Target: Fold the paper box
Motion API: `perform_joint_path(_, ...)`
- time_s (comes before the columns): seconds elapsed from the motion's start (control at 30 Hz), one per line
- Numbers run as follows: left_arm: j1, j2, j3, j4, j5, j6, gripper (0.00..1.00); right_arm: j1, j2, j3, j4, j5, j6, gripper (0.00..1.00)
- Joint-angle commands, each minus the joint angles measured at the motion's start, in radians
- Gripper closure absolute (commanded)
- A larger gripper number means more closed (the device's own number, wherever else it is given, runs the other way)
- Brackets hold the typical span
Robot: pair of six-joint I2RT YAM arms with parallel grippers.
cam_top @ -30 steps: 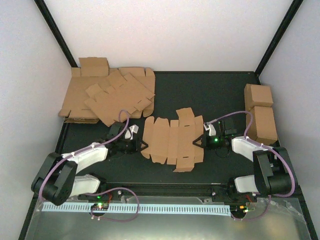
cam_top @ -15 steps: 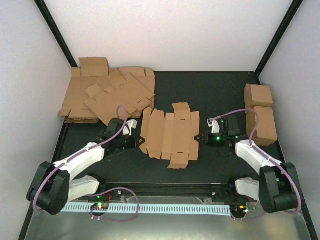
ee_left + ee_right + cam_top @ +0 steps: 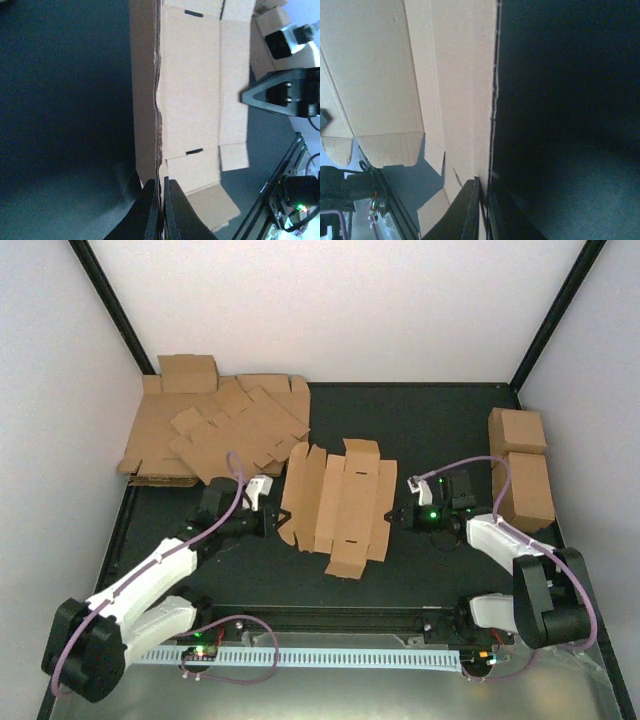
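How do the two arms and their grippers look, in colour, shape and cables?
Both arms have white links and black joints: left arm, right arm. A purple cable runs along each. The left gripper and right gripper have thin black tapering fingers. A green light glows at the right wrist.

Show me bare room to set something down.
Bare: the far middle of the table, between the cardboard heap and the two boxes; also the strip between the paper box and the near edge. Crowded: far left corner, right edge.
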Motion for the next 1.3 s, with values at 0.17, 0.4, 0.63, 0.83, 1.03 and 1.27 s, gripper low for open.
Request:
perform_joint_path(0.17, 0.000, -0.221, -0.061, -0.003, 0.029, 0.064, 0.92, 0.064, -0.101, 0.006, 0.130, 0.032, -0.006, 0.98)
perform_joint_path(0.4, 0.005, -0.352, -0.100, -0.031, -0.161, 0.064, 0.28, 0.099, -0.333, -0.078, 0.243, 0.009, -0.005, 0.98)
perform_joint_path(0.63, 0.005, -0.331, -0.090, 0.005, -0.291, 0.090, 0.21, 0.140, -0.413, -0.124, 0.290, -0.021, 0.012, 0.98)
perform_joint_path(0.83, 0.005, -0.267, 0.064, -0.023, -0.155, 0.202, 0.16, 0.172, -0.409, -0.051, 0.184, -0.038, 0.011, 0.98)
perform_joint_path(1.03, 0.005, -0.229, 0.151, 0.196, -0.111, 0.266, 0.05, 0.201, -0.399, 0.136, -0.123, 0.003, -0.104, 0.98)
perform_joint_path(1.27, 0.005, -0.080, 0.394, 0.038, -0.100, 0.577, 0.01, 0.224, -0.453, 0.136, -0.107, 0.000, -0.176, 0.98)
